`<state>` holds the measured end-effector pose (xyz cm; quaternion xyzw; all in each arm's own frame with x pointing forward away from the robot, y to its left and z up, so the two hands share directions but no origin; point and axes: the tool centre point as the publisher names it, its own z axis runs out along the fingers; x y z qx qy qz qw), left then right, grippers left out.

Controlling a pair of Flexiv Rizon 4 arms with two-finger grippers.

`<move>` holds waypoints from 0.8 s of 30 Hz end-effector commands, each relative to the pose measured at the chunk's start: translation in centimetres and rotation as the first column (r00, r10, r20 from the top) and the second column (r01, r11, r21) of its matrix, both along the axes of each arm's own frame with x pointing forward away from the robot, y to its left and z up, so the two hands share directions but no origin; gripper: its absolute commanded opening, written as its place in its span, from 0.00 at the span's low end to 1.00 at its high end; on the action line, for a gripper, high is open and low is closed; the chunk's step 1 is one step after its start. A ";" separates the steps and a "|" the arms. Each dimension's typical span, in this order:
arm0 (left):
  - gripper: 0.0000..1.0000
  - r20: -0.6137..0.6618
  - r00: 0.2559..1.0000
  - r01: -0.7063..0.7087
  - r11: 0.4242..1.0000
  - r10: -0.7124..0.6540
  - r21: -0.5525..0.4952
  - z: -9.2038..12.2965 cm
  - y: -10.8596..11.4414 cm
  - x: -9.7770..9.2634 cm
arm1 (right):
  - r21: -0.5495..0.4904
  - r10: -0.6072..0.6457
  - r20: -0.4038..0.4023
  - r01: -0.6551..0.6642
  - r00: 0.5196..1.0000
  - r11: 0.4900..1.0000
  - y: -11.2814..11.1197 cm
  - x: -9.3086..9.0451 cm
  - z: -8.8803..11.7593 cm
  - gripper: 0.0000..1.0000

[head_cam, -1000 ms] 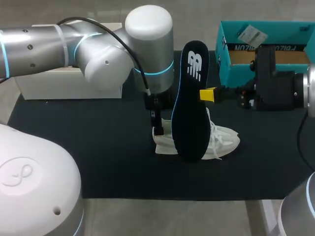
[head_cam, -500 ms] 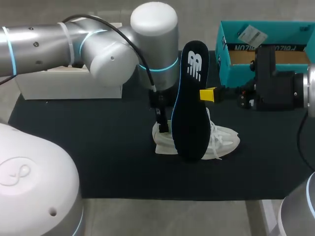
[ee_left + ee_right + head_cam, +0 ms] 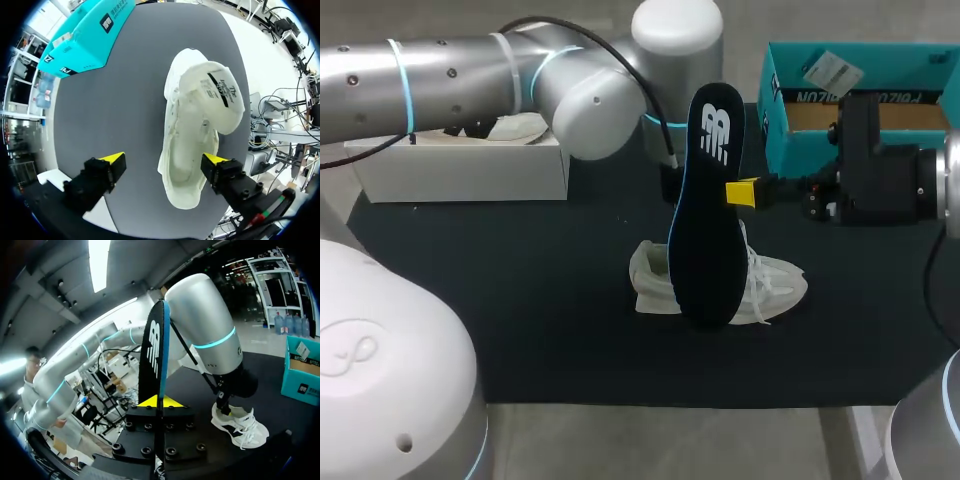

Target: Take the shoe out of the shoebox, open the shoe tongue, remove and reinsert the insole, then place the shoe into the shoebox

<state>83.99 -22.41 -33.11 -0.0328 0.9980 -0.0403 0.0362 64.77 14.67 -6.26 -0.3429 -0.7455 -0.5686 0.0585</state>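
Shoe (image 3: 778,285) lies mid-table on the black mat (image 3: 520,320), tongue flipped up | my right gripper (image 3: 740,192) pinches the dark insole (image 3: 705,220), upright over the shoe | my left gripper (image 3: 164,160) hangs above the shoe, fingers spread wide, touching nothing | teal shoebox (image 3: 880,65) far right | white box (image 3: 470,175) far left

You'll find a white logo (image 3: 717,132) printed near the upper end of the dark insole (image 3: 705,230). The teal shoebox (image 3: 800,150) carries a line of dark lettering (image 3: 820,97), upside down in the head view, and a white sticker (image 3: 830,70) whose print is too small to read. In the left wrist view, a black bar (image 3: 220,90) with fine dark print sits on the tongue of the shoe (image 3: 187,190), and small dark printed patches (image 3: 106,22) mark the box's side.
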 end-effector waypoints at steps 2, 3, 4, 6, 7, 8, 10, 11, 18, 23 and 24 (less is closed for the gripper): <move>0.65 -0.037 0.999 0.026 1.000 -0.026 0.001 -2.3 -1.8 1.2 | 0.000 -0.004 0.001 0.004 1.000 1.000 0.1 -0.1 -0.2 0.00; 0.65 -0.045 0.999 0.028 1.000 -0.028 -0.002 -2.6 -2.0 1.3 | 0.000 -0.004 0.001 0.004 1.000 1.000 0.1 -0.1 -0.2 0.00; 0.65 -0.051 0.998 0.035 0.999 -0.035 -0.008 -2.8 -2.2 1.4 | 0.000 -0.004 0.001 0.004 1.000 1.000 0.1 -0.1 -0.2 0.00; 0.50 -0.059 0.998 0.036 0.999 -0.037 -0.004 -3.3 -2.6 1.6 | 0.000 -0.004 0.001 0.004 1.000 1.000 0.1 -0.1 -0.2 0.00; 0.49 -0.066 0.997 0.044 0.999 -0.044 -0.009 -3.4 -2.7 1.5 | 0.000 -0.004 0.001 0.004 1.000 1.000 0.1 -0.1 -0.2 0.00; 0.49 -0.069 0.997 0.046 0.999 -0.046 -0.009 -3.6 -2.8 1.4 | 0.000 -0.004 0.001 0.004 1.000 1.000 0.1 -0.1 -0.2 0.00; 0.52 -0.081 0.995 0.058 0.998 -0.058 -0.011 -3.9 -3.0 1.3 | 0.000 -0.004 0.001 0.004 1.000 1.000 0.1 -0.1 -0.2 0.00; 0.52 -0.085 0.995 0.060 0.998 -0.060 -0.010 -4.0 -3.1 1.2 | 0.000 -0.004 0.001 0.004 1.000 1.000 0.1 -0.1 -0.2 0.00; 0.55 -0.111 0.990 0.088 0.996 -0.088 -0.008 -5.0 -3.8 0.5 | 0.000 -0.004 0.001 0.004 1.000 1.000 0.1 -0.1 -0.2 0.00; 0.00 -0.111 0.987 0.116 0.993 -0.116 -0.007 -5.0 -4.4 0.1 | 0.000 -0.004 0.001 0.004 1.000 1.000 0.1 -0.1 -0.2 0.00; 0.00 -0.108 0.987 0.123 0.992 -0.123 -0.005 -4.9 -4.5 -0.1 | 0.000 -0.004 0.001 0.004 1.000 1.000 0.1 -0.1 -0.2 0.00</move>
